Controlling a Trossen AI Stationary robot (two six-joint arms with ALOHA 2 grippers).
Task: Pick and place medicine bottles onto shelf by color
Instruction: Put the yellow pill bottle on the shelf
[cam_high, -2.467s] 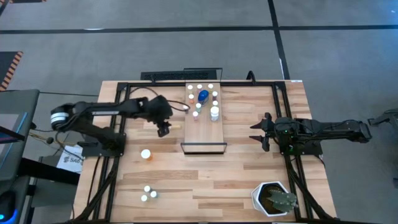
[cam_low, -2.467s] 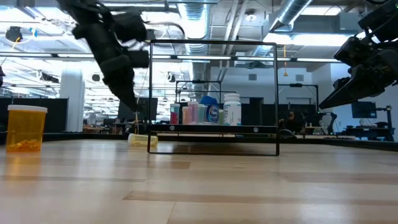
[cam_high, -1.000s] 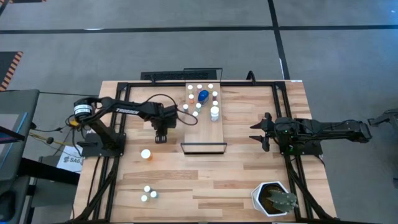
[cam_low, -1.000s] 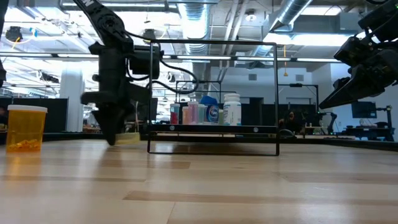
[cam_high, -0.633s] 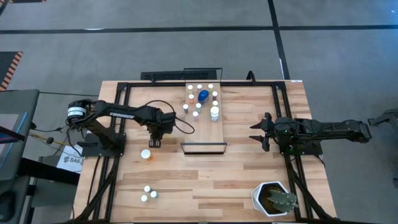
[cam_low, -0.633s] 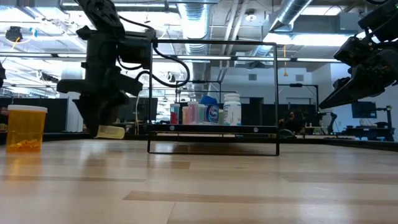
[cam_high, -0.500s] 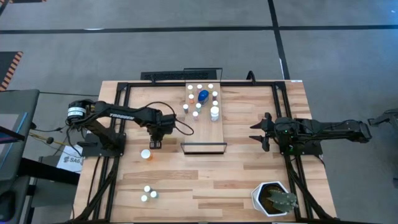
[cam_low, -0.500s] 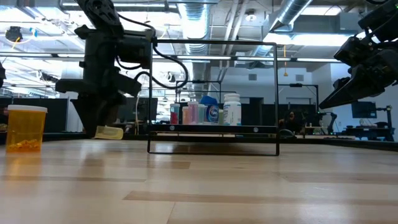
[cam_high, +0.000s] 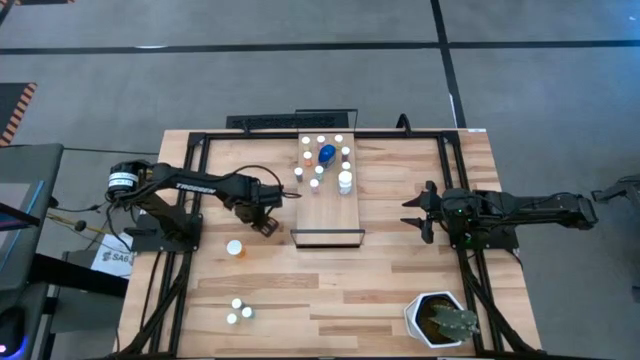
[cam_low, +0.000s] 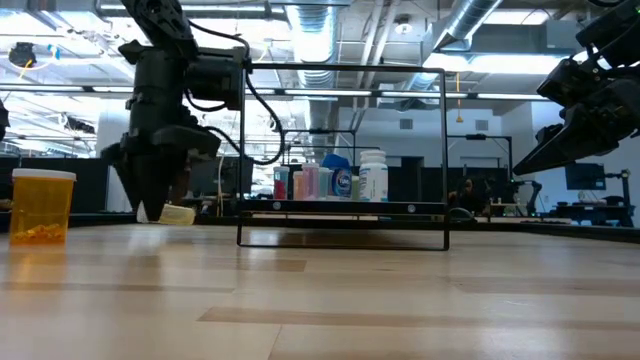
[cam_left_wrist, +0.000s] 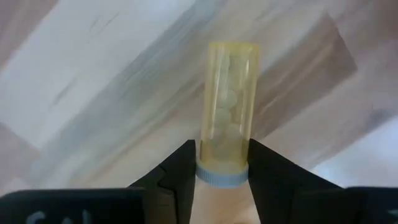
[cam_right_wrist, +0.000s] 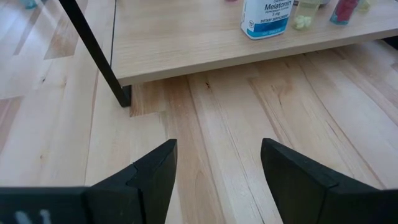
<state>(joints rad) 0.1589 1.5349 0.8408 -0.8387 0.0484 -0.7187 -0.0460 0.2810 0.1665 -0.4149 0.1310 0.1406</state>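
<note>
Yellowish medicine bottle (cam_left_wrist: 227, 112), white cap toward the wrist, sits between the fingers of the left gripper (cam_high: 268, 224); fingers narrow, closed on the bottle just above the cap. Position: low over the worktop (cam_high: 400, 270), left of the shelf (cam_high: 330, 190) near its front left corner.

Right gripper (cam_right_wrist: 214, 165): fingers wide apart, holding nothing, waiting to the right of the shelf.

Step in hand, as judged: carry the yellowish bottle to the shelf and set it with others of like color.
- The grip is close to the cap end, so most of the body overhangs. Judged prone to pivot; move slowly and avoid jerks.
- Lift clear of the shelf's dark rim before crossing over it.
- The far end of the shelf is crowded with white-capped bottles and the blue bottle (cam_high: 327, 154); approach from the open near end to avoid toppling them.
- Release only when the bottle is supported.

View comparison:
- Left wrist view alone shows the grasp itself: contact point, pale contents, bottle pointing out past the fingertips.
- High view hides the bottle under the gripper but gives the layout: orange bottle (cam_high: 234, 247) just near-left of the gripper, three small bottles (cam_high: 238, 311) at the near left.
- Low view shows height: the bottle (cam_low: 178, 214) lies roughly level, just above the worktop.
</note>
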